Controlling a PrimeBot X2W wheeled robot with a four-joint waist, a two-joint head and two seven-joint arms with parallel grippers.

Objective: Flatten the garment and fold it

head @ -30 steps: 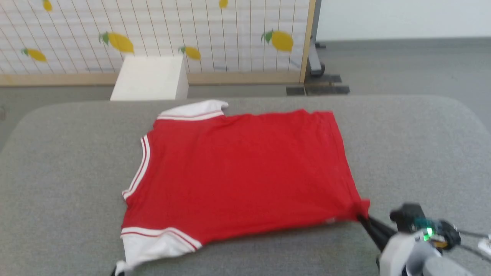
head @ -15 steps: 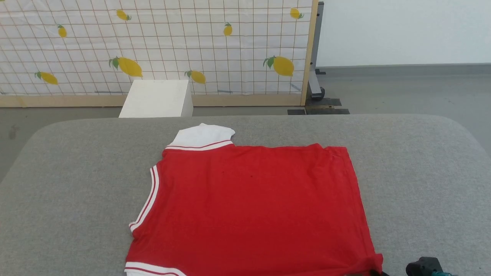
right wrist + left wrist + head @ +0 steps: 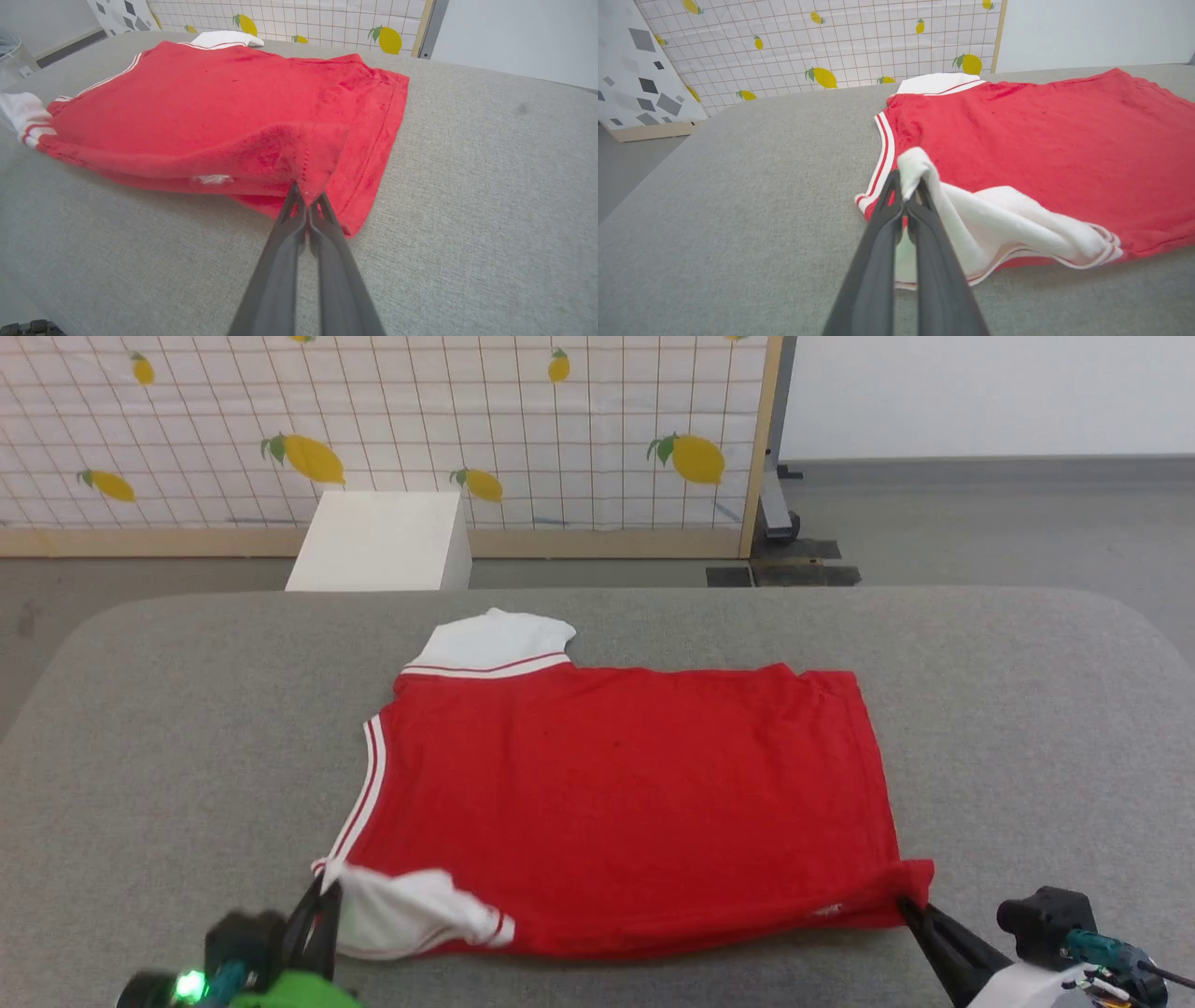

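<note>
Both tools are clamped on the garment (image 3: pixel 616 803), which lies spread on the grey table (image 3: pixel 140 728) — collar toward the robot's left. The left tool (image 3: pixel 322 891) pinches the near white sleeve (image 3: pixel 411 915), bunched against the red body; the right tool (image 3: pixel 907 902) pinches the near hem corner, lifted slightly off the table. The far sleeve (image 3: pixel 490 639) lies flat — a white box (image 3: pixel 378 541) stands beyond.

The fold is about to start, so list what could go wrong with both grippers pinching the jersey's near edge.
1. The left gripper pinches just a small bunch of the white sleeve; it may slip out when lifted.
2. The right gripper holds only the red hem corner; uneven pulling could skew or wrinkle the jersey.
</note>
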